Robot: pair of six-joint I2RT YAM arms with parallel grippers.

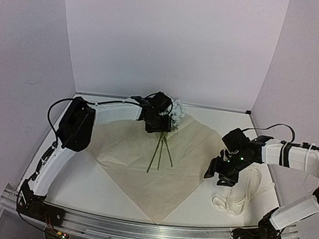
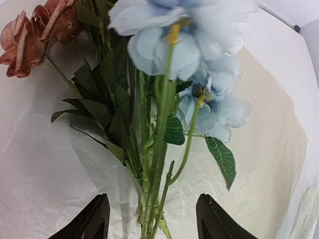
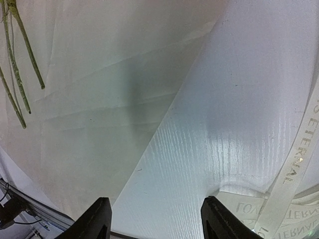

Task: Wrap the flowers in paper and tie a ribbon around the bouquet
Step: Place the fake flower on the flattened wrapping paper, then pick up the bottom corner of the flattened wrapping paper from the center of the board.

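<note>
The flowers (image 1: pixel 176 112) lay on the paper (image 1: pixel 142 185), in the far half of the sheet. Their pale blue and rusty-brown blooms pointed toward the back wall and sat at the sheet's far corner. Their thin green stems (image 1: pixel 160 146) fanned out toward the near edge. The paper was spread flat and unfolded, set diamond-wise on the white table (image 1: pixel 85 186), with one corner pointing at the arm bases. Creases were noted across its surface. No wrapping had been formed around the bunch.

The ribbon (image 1: pixel 249 187) lay in loose loops on the table, just beside the paper's right corner. It did not touch the flowers. Its dark lettering was legible in the right wrist view.

The left gripper (image 2: pixel 152 219) stood directly over the bunch, just below the blooms. Its two fingers were spread well apart, one on each side of the gathered stems. The stems ran up between them with a gap showing on both sides, so no grip on them was observed.

The right gripper (image 3: pixel 157 219) hung above the paper's right edge, between the stem ends and the ribbon. Its fingers were likewise held wide, with only paper and table surface visible between them. It held nothing and touched neither the ribbon nor the sheet.
</note>
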